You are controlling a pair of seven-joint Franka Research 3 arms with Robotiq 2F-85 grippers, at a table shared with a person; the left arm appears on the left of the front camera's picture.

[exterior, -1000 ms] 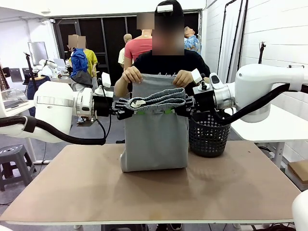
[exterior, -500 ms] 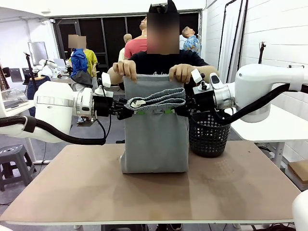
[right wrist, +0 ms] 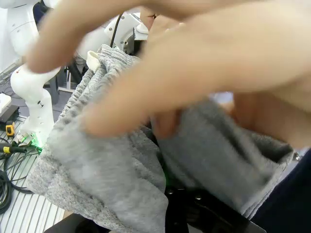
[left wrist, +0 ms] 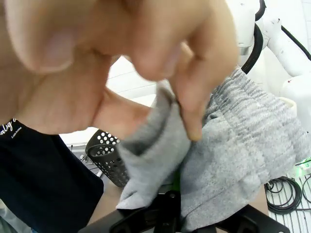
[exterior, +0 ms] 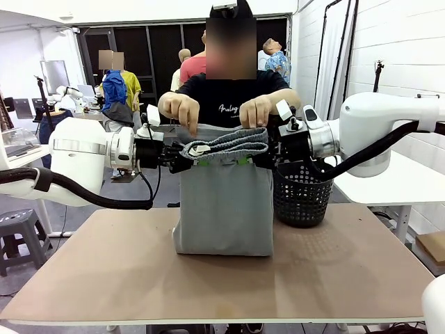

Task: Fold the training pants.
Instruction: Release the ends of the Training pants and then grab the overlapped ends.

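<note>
The light grey training pants [exterior: 222, 209] hang doubled over between my two grippers, with the lower fold resting on the table. The ribbed waistband [exterior: 228, 143] and its white drawstring are stretched across the top. At the waistband's left corner my left gripper [exterior: 200, 163] is shut on the fabric, and my right gripper [exterior: 243, 161] is shut on the right corner. Just behind the waistband the person's hands [exterior: 182, 111] pinch the far edge of the pants. In the left wrist view a hand [left wrist: 97, 58] grips grey cloth [left wrist: 228, 145] right above my fingers. The right wrist view has a blurred hand [right wrist: 204, 53] over the cloth [right wrist: 112, 170].
A black mesh basket [exterior: 300, 198] stands on the table's far right, close to the pants. The brown table [exterior: 104, 278] has free room in front and to both sides. The person stands at the far edge. Other people and tables are farther back.
The person's hands have brought the far edge of the pants down a little to just behind the waistband. Both grippers have stayed where they were.
</note>
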